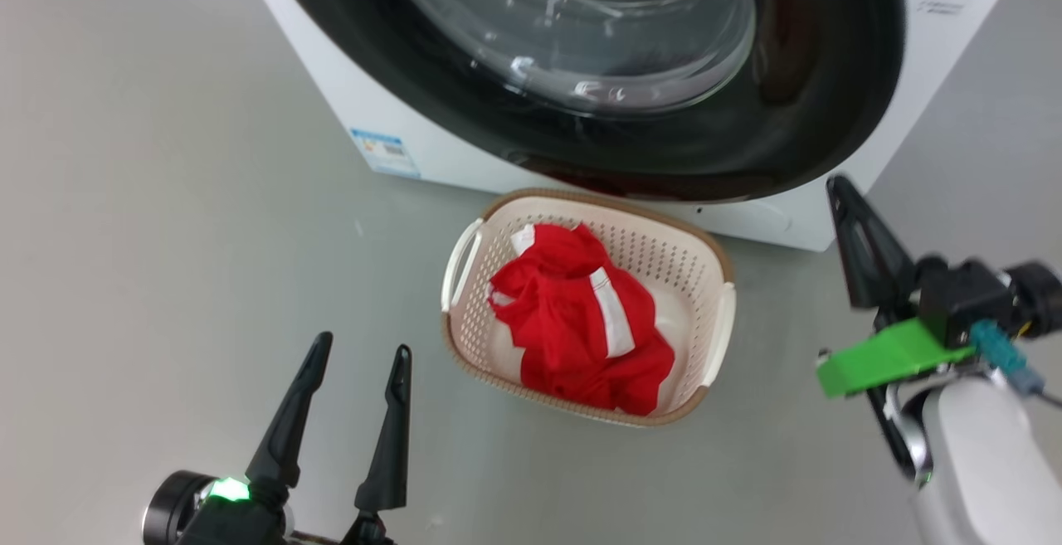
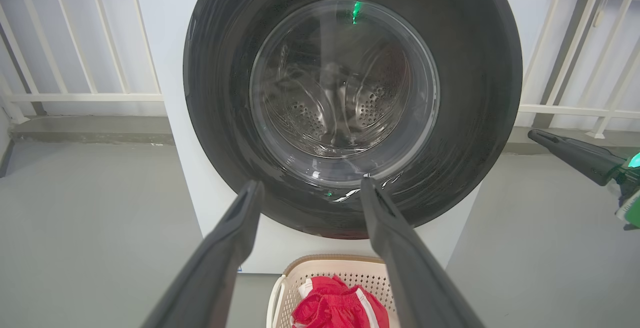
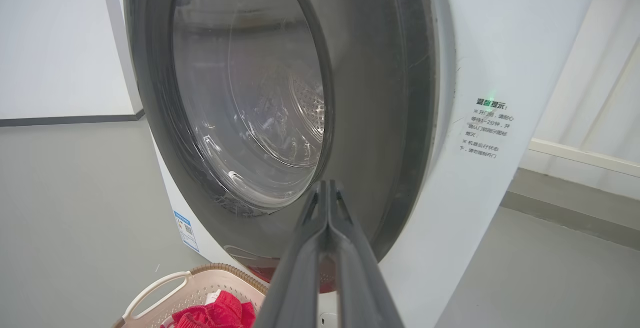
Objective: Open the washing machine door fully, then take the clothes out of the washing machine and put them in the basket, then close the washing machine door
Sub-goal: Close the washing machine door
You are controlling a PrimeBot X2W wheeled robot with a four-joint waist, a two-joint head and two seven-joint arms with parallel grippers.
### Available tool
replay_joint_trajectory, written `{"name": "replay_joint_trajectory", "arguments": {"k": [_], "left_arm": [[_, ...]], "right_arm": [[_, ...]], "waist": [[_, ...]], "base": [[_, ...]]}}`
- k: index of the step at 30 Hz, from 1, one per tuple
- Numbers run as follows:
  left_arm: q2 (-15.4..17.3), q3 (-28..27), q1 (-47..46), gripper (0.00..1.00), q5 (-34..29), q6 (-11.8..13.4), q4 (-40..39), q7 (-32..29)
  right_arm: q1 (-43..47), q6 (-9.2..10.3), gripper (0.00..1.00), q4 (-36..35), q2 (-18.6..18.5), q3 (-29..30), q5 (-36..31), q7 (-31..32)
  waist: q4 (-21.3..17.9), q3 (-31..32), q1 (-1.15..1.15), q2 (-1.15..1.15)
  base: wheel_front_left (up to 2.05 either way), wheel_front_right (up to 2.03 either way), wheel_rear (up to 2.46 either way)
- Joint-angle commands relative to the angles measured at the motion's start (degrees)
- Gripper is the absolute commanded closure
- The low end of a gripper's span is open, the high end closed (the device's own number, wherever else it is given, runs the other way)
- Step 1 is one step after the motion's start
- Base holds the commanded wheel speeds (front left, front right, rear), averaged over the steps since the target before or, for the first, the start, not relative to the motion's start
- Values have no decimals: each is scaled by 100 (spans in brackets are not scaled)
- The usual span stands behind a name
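One washing machine (image 1: pixel 332 89), a white front-loader, stands straight ahead of both pincers, and its one round washing machine door (image 2: pixel 225 93) lies against the front and looks shut. A perforated steel drum shows through the clear bulging window. There are two pincers. The left gripper (image 1: pixel 363 343) has its two dark fingers spread wide with nothing between them, and they point at the lower rim of the door from well back. The right gripper (image 3: pixel 327 188) has its two fingers pressed flat together on nothing, and its tip is near the door's lower right rim; I cannot tell whether it touches. One basket (image 1: pixel 664 238), cream with a brown woven-look rim and two side handles, sits on the floor between the two pincers, ahead of the left one and to its right, just beside the foot of the machine. Inside it lies one heap of the clothes (image 1: pixel 581 321), bright red with white bands; how many garments make it up cannot be told. The machine carries two labels: a small blue label (image 1: pixel 384 153) at the lower corner nearest the left pincer, and a printed notice (image 3: pixel 487 128) on the side nearest the right one. The floor (image 1: pixel 166 238) is smooth, plain grey. Behind the machine a white railing (image 2: pixel 75 68) runs to both sides above a low grey kerb.
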State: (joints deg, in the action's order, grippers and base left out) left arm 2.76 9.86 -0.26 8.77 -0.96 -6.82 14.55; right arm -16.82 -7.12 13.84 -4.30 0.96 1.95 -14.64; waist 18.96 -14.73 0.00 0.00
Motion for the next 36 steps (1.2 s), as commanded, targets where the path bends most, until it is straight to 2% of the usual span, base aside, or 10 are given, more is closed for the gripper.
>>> {"name": "replay_joint_trajectory", "arguments": {"k": [1,15,36], "left_arm": [[13,-142,-162,0,86,58,-188,45],[12,13,-327,0,205,157,-228,45],[12,139,-464,0,190,119,-147,45]], "right_arm": [[-303,-36,100,-35,-53,-145,-59,-36],[-1612,-36,100,603,-404,-200,-32,-36],[-2752,-36,100,1466,-795,114,-235,-36]], "waist": [[180,-236,0,0],[238,-563,0,0],[391,-734,0,0]], "base": [[0,0,0],[0,0,0],[0,0,0]]}}
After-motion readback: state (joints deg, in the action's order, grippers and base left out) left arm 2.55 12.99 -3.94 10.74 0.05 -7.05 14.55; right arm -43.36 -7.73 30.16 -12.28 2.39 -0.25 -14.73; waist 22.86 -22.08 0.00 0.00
